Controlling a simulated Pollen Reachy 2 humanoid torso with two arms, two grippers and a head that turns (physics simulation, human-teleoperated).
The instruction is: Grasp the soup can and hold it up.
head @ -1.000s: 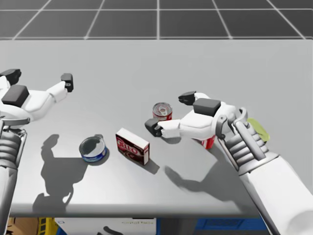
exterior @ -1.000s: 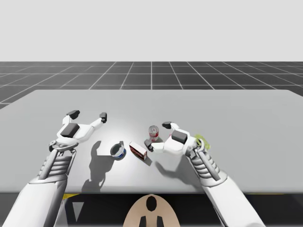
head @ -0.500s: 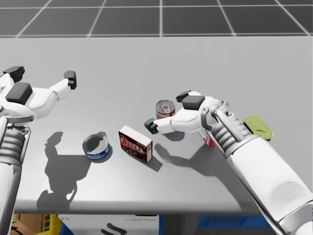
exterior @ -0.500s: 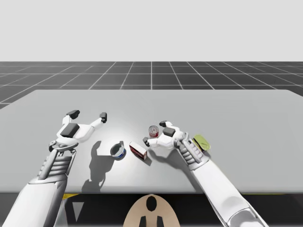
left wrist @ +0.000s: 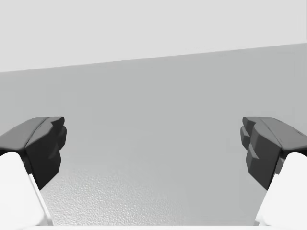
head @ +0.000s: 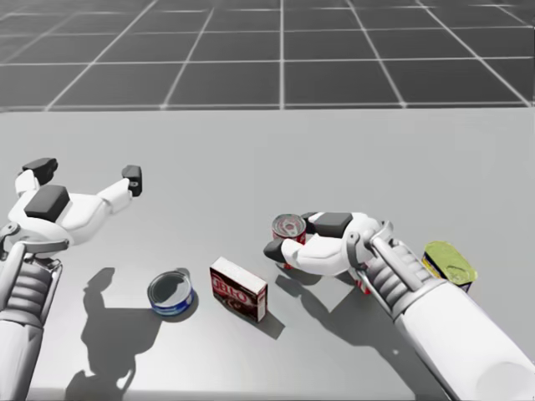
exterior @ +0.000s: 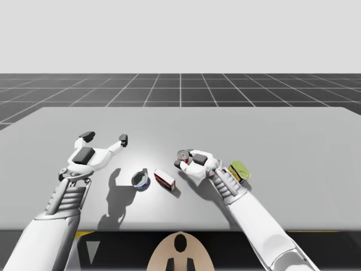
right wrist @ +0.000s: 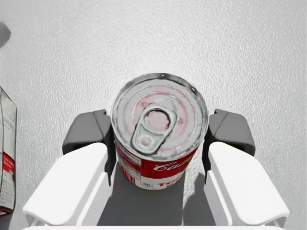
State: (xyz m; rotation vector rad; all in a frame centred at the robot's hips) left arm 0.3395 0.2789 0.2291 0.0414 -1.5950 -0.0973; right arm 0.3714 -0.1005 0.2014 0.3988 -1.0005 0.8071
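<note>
Right wrist view: the soup can [right wrist: 158,122] stands upright on the tabletop [exterior: 282,130] between the fingers of my right hand [right wrist: 159,143]. Both dark pads [right wrist: 91,132] press against its sides, so the hand grips it. My left hand [left wrist: 153,148] hangs wide open above the tabletop, holding nothing. Counted in the head view: one soup can, one low blue tin [head: 170,292], one red-and-white box [head: 238,289], one yellow-green tin [head: 450,263], one red object partly hidden under my right arm.

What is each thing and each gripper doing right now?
soup can: upright, gripped from both sides.
right gripper: jaws shut on the soup can.
left gripper: jaws wide open, empty.
blue tin: flat on the table, untouched.
red box: on the table, untouched.
yellow-green can: on the table, untouched.
red object: on the table, partly hidden under the right arm.
</note>
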